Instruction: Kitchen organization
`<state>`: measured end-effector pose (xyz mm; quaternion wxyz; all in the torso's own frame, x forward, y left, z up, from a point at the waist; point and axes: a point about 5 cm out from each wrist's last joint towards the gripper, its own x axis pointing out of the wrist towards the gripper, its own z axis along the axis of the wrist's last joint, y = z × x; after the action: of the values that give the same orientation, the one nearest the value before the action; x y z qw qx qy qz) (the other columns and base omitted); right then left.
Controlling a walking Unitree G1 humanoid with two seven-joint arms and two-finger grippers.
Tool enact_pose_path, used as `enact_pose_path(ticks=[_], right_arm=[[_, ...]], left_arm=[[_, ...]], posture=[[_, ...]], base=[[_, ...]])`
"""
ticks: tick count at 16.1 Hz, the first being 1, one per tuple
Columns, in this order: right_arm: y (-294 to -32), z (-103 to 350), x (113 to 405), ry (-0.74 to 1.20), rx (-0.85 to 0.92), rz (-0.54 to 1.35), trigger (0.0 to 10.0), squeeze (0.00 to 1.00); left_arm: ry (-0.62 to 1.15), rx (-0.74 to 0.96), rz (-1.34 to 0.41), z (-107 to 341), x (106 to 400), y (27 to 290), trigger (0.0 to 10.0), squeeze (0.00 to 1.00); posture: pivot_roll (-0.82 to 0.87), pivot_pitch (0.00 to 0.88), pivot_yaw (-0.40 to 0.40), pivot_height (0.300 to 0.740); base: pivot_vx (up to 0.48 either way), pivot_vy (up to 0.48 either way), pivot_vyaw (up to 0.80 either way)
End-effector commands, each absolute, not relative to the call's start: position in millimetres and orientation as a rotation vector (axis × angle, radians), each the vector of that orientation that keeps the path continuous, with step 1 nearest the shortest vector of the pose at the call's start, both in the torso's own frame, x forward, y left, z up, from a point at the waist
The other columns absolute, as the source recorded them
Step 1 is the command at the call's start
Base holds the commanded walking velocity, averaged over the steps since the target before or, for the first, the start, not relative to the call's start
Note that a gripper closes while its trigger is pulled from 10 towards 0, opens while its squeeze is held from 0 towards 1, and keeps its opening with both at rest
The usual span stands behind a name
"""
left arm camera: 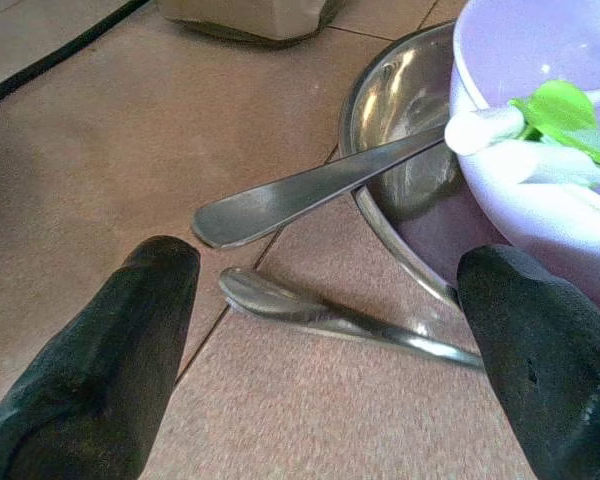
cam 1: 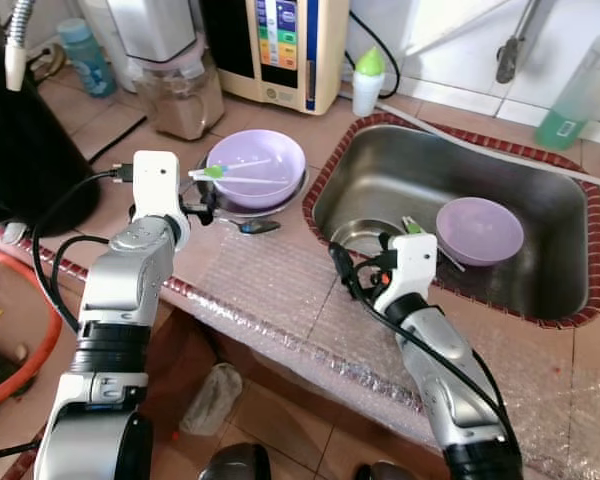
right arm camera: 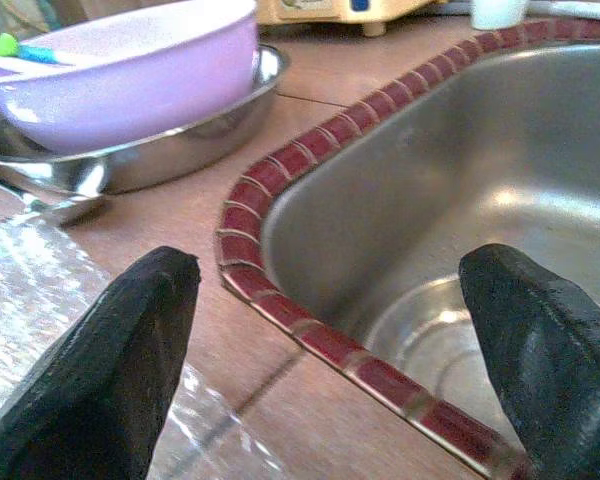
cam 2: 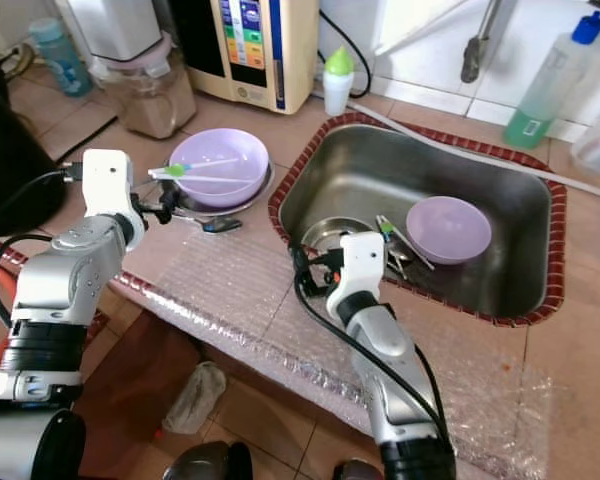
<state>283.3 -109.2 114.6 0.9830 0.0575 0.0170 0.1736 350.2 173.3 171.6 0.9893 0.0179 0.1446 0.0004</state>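
The spread left end effector point(left arm camera: 330, 330) hovered over two steel spoons point(left arm camera: 310, 195) at nine o'clock of the lilac bowl point(cam 1: 255, 168), apparently to pick one, while the right end effector point(right arm camera: 330, 330) waited spread beside the steel sink point(cam 1: 380, 180).

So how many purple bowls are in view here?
2. One purple bowl on the counter sits in a steel dish left of the sink, utensils across it. The other purple bowl in the sink. More could be hidden.

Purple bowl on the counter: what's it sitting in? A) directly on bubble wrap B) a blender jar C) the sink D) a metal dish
D: the purple bowl rests inside a shallow metal dish on the tiled counter, left of the sink, with green-tipped white utensils lying across it.
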Motion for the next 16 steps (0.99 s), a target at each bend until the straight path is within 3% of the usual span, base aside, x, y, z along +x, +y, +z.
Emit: enact_pose_path(ticks=[1,7,14,16], right_arm=[[-108,111,284,0.045,0.118,0.351,10.0,0.00],[-107,110,286,0.039,0.119,0.356,10.0,0.00],[-107,111,293,0.034,0.106,0.373,10.0,0.00],[-107,112,294,0.031,0.102,0.383,10.0,0.00]], left_arm=[[0.298,0.049,0.010,172,346,177,10.0,0.00],[0.269,0.064,-0.043,177,330,161,10.0,0.00],[0.036,0.043,-0.101,183,297,146,10.0,0.00],[-0.017,-0.072,-0.094,187,299,144,10.0,0.00]], posture=[[0.09,0.071,0.098,0.740],[0.09,0.063,0.090,0.740],[0.10,0.054,0.053,0.740],[0.10,0.053,0.047,0.740]], base=[[0.000,0.000,0.00],[0.000,0.000,0.00],[0.000,0.000,0.00],[0.000,0.000,0.00]])
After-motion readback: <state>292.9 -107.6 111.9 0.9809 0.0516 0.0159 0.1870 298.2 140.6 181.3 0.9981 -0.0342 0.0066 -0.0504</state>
